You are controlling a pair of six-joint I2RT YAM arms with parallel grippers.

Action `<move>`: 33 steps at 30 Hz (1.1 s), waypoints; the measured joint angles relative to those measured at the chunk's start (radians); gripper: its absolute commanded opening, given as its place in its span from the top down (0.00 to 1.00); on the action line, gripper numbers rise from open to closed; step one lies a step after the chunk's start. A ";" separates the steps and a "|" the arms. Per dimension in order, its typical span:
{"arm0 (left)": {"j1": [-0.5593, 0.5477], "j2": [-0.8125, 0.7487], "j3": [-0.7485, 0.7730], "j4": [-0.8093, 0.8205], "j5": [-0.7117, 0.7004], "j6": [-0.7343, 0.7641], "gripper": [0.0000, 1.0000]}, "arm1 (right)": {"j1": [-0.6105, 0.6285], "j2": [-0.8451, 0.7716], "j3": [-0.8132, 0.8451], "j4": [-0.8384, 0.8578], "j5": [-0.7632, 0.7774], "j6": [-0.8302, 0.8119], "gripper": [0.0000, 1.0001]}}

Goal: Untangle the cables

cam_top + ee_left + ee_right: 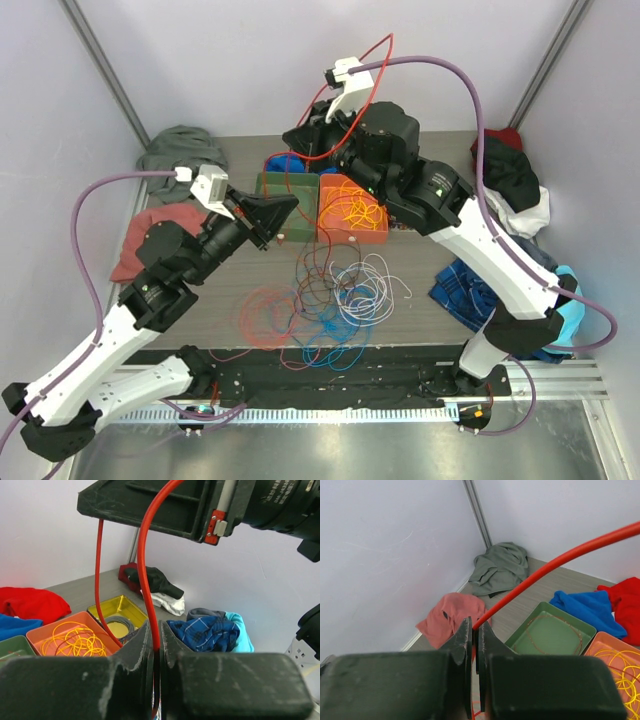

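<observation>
While both arms reach toward the upper middle of the top view, they share one red cable (141,560). The left pincer (156,647) is clamped narrowly on it at the lower centre of its wrist view, and the cable arches up from there past the right arm's black body. The right pincer (473,630) is also closed tight on the red cable, which runs off to the upper right of that frame. The remaining cables (330,300) lie in a loose tangle of red, blue, white and brown loops on the tabletop (425,325) at lower centre. Just above the tangle sit a green tray (270,185) and an orange tray (352,236), which holds a coiled orange cable (352,208).
</observation>
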 measured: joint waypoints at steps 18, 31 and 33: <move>0.000 0.012 -0.106 0.108 -0.017 -0.038 0.88 | 0.000 -0.035 0.041 -0.037 -0.092 0.068 0.99; 0.000 0.065 -0.112 0.148 -0.022 -0.069 1.00 | -0.001 -0.065 0.034 -0.032 -0.214 0.141 0.99; 0.000 0.071 -0.112 0.156 -0.022 -0.071 1.00 | -0.001 -0.080 0.026 -0.029 -0.227 0.151 0.99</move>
